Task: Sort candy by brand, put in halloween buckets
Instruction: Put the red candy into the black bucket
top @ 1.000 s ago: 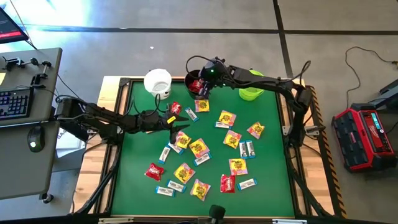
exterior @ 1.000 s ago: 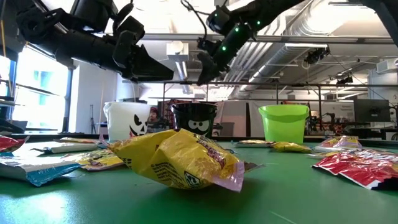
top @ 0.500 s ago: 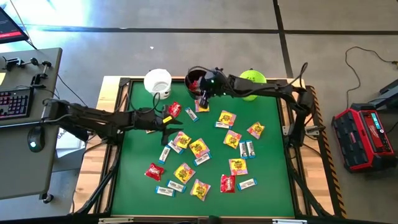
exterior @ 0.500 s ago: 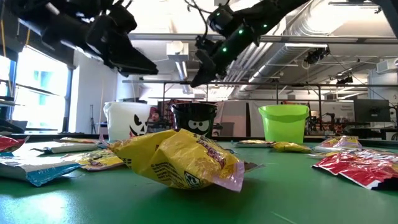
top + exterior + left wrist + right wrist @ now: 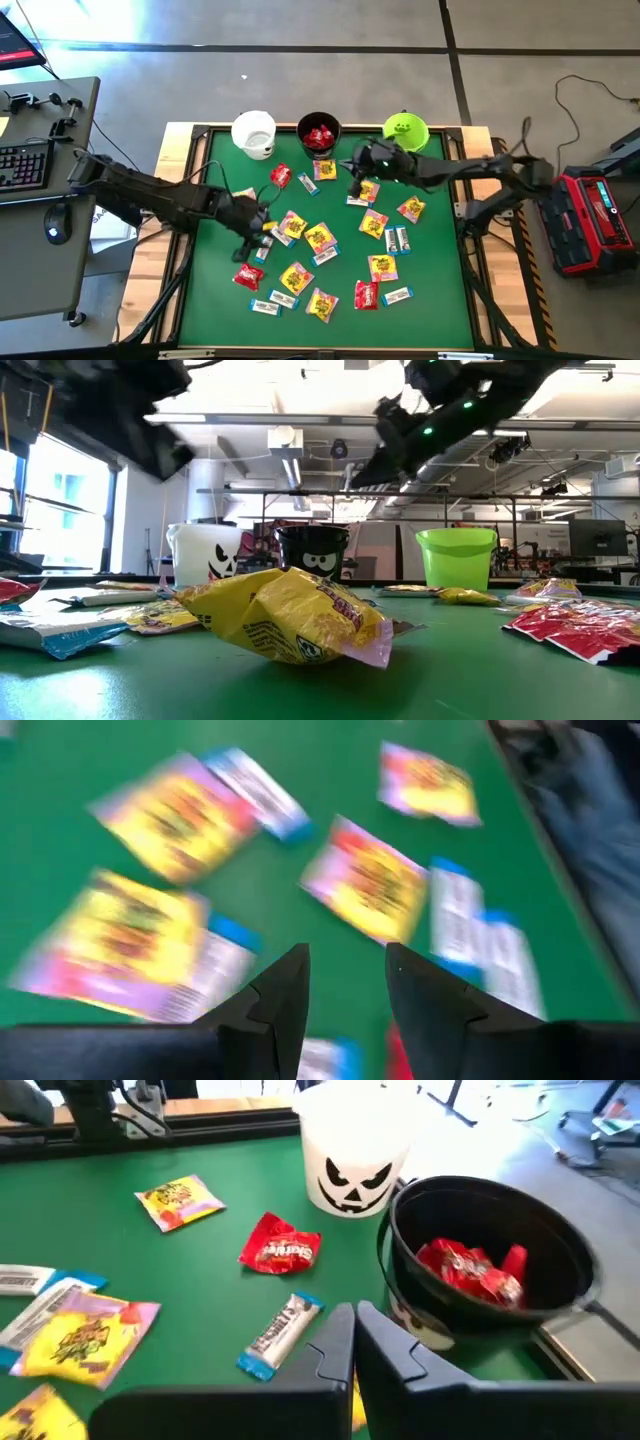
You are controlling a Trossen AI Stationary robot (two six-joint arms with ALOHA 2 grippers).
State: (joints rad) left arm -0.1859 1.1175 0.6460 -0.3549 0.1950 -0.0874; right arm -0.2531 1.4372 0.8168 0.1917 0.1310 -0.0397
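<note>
Candy packets lie flat and scattered on the green table (image 5: 440, 270): red ones (image 5: 247, 275), yellow-and-pink ones (image 5: 319, 236) and white-and-blue bars (image 5: 398, 240). Along the far edge stand the white bucket (image 5: 254, 133), the black bucket (image 5: 319, 135) with red packets inside (image 5: 470, 1270), and the lime green bucket (image 5: 405, 130). My left gripper (image 5: 262, 228) hovers open above packets left of centre (image 5: 345, 975). My right gripper (image 5: 355, 187) (image 5: 352, 1330) is shut and empty, raised over the table just near of the black bucket.
A red packet (image 5: 282, 1250) and a white-and-blue bar (image 5: 280, 1335) lie between my right gripper and the white bucket (image 5: 355, 1150). In the low view a yellow packet (image 5: 285, 615) lies close at the near edge. A desk with keyboard (image 5: 25, 165) stands left of the table.
My right gripper has drawn back from over the black bucket toward the table's near and right side. My left gripper has moved toward the near edge and a little left, over the packets left of centre. The packets on the table have stayed put.
</note>
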